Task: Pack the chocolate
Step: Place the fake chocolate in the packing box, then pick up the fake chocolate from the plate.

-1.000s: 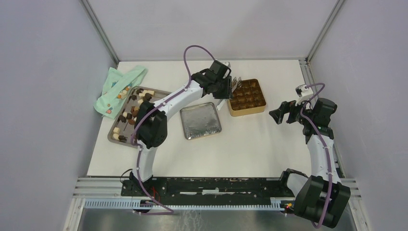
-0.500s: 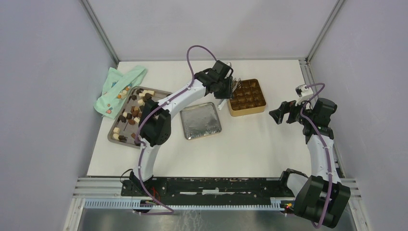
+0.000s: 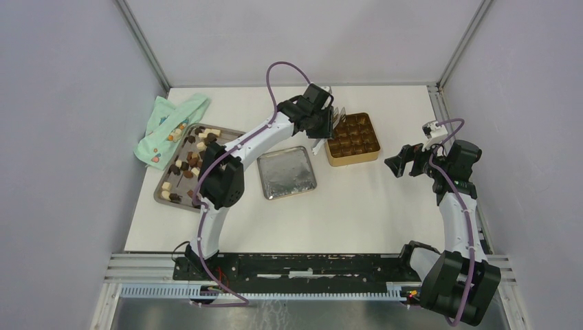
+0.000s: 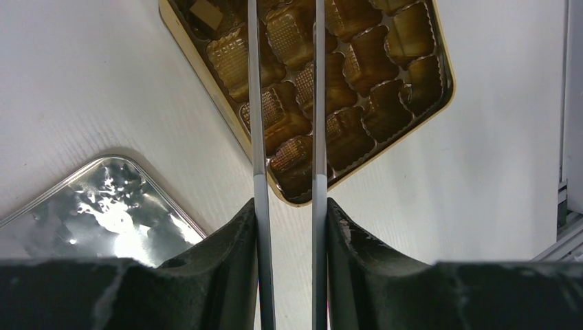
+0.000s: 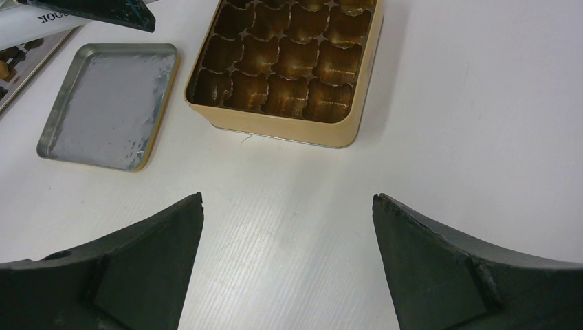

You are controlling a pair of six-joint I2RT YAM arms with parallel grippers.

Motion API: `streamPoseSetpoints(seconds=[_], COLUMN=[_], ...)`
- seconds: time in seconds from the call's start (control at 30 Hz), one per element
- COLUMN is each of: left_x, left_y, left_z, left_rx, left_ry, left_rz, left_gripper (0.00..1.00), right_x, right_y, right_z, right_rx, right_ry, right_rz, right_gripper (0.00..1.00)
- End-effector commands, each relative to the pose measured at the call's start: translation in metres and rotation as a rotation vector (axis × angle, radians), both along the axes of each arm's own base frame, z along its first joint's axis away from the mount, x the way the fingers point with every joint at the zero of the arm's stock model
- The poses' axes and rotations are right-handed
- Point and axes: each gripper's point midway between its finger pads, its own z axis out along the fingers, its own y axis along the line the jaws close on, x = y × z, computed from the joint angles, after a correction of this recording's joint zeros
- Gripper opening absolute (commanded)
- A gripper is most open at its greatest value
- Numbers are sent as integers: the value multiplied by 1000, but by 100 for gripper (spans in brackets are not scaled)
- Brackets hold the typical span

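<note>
Chocolate chunks [image 3: 189,159], dark, mid-brown and cream, are lying heaped on the grey tray [image 3: 159,194] at the table's left, beside a crumpled green cloth [image 3: 172,127]. Most are waiting to be carried across, though what looks like one brown piece [image 4: 206,12] is already sitting in a corner cell of the gold tin [image 5: 282,128]. The left gripper [image 4: 289,213] is clamping long metal tweezers [image 4: 256,137], squeezing the thin, flat blades partway together and reaching them over the tin, probably because its own blunt fingers are too broad for the small scalloped cells. The tips are running out of the wrist view, so whether they are carrying anything cannot be told. The right gripper [image 5: 287,199] is hovering off the tin's right side, jaws wide apart and empty. The silver lid [image 3: 287,172], shiny and wrinkled-looking inside, is lying upturned between tray and tin, out of the way.
</note>
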Motion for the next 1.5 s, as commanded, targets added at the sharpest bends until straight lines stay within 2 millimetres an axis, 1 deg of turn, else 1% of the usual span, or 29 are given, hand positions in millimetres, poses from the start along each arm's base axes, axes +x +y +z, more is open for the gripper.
streamPoseSetpoints(seconds=[0.0,0.1,0.3,0.4,0.5,0.57,0.67,0.77,0.8,0.9,1.07,1.17,1.37,1.4,1.43,1.47], left_x=[11,10,10,9,9,6,-2,-14,-20,-35,-59,-69,-89,-94,-95,-101], left_y=[-9,-9,-9,-9,-9,-8,0,16,23,48,103,147,243,263,276,290], left_z=[26,26,29,35,50,64,76,89,98,102,96,87,63,58,56,51], left_rx=[-26,-27,-29,-39,-66,-91,-111,-121,-125,-102,-40,25,190,231,267,322], left_ry=[-87,-88,-92,-100,-122,-142,-159,-175,-188,-191,-164,-143,-65,-35,-26,2], left_rz=[-34,-38,-39,-39,-34,-33,-28,-17,-10,13,74,137,247,275,294,307], left_gripper=[42,43,44,43,43,43,43,43,43,43,42,43,43,43,43,43], right_x=[4,4,3,3,3,3,3,2,2,2,1,1,0,0,0,0], right_y=[-2,-2,-2,-2,-2,-2,-2,-2,-2,-2,-2,-2,0,0,1,1], right_z=[11,11,11,10,11,10,11,10,10,9,8,6,4,4,4,5], right_rx=[-17,-17,-18,-19,-21,-22,-28,-31,-32,-34,-35,-37,-32,-31,-29,-28], right_ry=[-52,-52,-54,-52,-53,-53,-56,-57,-58,-60,-62,-63,-64,-64,-65,-65], right_rz=[6,6,7,6,7,5,6,7,7,8,10,11,20,22,24,26], right_gripper=[98,98,98,98,98,98,98,98,98,98,98,98,98,98,98,98])
